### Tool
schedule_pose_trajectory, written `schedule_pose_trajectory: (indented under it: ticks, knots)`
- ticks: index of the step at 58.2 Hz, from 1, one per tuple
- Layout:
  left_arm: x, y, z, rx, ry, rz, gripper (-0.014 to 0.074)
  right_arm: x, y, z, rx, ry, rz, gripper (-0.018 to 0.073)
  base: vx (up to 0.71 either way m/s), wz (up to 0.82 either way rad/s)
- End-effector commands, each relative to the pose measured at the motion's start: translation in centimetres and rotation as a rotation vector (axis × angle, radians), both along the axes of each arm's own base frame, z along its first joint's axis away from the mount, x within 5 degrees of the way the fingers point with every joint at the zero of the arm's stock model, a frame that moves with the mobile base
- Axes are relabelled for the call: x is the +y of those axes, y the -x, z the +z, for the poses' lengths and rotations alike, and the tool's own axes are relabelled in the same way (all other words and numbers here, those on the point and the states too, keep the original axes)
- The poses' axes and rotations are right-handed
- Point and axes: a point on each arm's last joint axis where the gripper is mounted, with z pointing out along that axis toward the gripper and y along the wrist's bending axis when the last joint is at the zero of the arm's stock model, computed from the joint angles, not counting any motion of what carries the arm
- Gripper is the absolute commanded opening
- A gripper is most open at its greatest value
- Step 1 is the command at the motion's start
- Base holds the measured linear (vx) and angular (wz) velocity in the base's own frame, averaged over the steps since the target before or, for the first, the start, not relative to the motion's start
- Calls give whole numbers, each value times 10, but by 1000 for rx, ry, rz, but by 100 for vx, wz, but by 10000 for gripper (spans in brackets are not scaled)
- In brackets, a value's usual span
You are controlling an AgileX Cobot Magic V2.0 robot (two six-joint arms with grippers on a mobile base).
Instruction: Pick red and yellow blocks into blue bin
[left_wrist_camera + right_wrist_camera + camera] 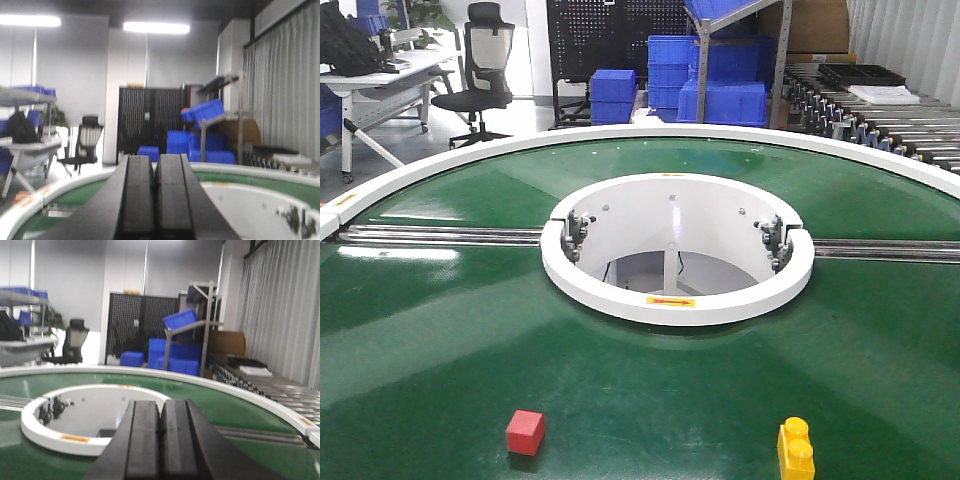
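Left tool and right tool are each closed on nothing, black fingers pressed flat together, with the glossy green curved conveyor belt ahead of them. On that belt's near part lies the small plain red cube. The small bright yellow studded plastic brick sits well apart to its right, cut off by the frame edge. Both look light, rigid and smooth, so likely slippery. A pinch across flat opposite sides seems best, taking the brick by its walls below the studs. I can pick out blue bins only in the background.
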Motion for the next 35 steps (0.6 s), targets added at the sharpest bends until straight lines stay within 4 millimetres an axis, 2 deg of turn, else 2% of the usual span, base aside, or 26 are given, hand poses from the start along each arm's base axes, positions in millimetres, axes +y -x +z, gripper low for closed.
schedule_pose_trajectory:
  ticks: [1, 7, 13, 14, 16, 24, 35]
  knots:
    - [0, 14, 37, -77, 14, -6, -6, -1, -2, 30, 63, 27, -16, -10, 0, 0]
    - [0, 10, 59, 33, 7, -9, -6, -1, -15, 40, 224, 26, -19, -10, 0, 0]
    - [-1, -8, 65, 212, -18, -5, -6, -1, -33, 37, 388, 23, -18, -10, 0, 0]
    - [-2, -42, 48, 503, -43, -8, -6, -1, -57, 23, 569, 14, -20, -10, 0, 0]
    - [-2, -48, 44, 562, -44, -10, -6, -1, -61, 20, 612, 14, -21, -10, 0, 0]
    - [-3, -66, 27, 767, -48, -18, -6, -1, -73, 9, 734, 16, -22, -10, 0, 0]
    - [-3, -74, 21, 828, -49, -19, -6, -1, -80, 2, 827, 18, -24, -8, 0, 0]
